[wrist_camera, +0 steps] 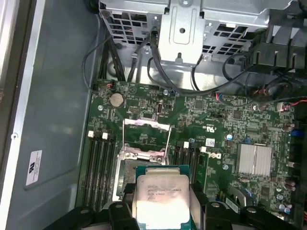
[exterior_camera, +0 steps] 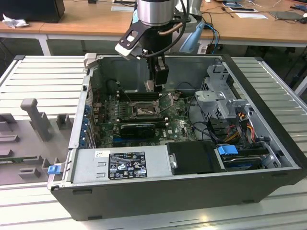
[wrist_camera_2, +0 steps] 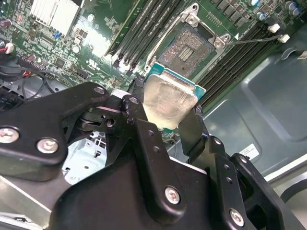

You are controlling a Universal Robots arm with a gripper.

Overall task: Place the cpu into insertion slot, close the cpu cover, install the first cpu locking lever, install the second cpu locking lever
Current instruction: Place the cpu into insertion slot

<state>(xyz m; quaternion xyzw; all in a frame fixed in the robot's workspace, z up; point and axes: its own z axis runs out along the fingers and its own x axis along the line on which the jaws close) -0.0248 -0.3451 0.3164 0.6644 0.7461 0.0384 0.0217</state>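
Observation:
My gripper (wrist_camera: 160,207) is shut on the cpu (wrist_camera: 160,194), a square chip with a pale metal top and a green edge, pinched between two black fingers (wrist_camera: 120,211). The second wrist view shows the same grip on the cpu (wrist_camera_2: 168,100). The chip hangs above the green board, just off the insertion slot (wrist_camera_2: 189,48), whose dark recess lies bare. The cpu cover (wrist_camera: 146,125) stands swung open at the slot's far side. A thin locking lever (wrist_camera_2: 249,40) sticks out unlatched beside the socket. In the exterior view the gripper (exterior_camera: 157,82) hovers inside the open case above the insertion slot (exterior_camera: 144,111).
Black memory slots (wrist_camera: 100,167) flank the socket. A long black card (exterior_camera: 138,128) lies in front of it. A drive cage (exterior_camera: 218,96) with cables (wrist_camera: 144,62) fills the exterior view's right, a power supply (exterior_camera: 120,163) the front. A finned heatsink (wrist_camera: 254,158) sits on the board.

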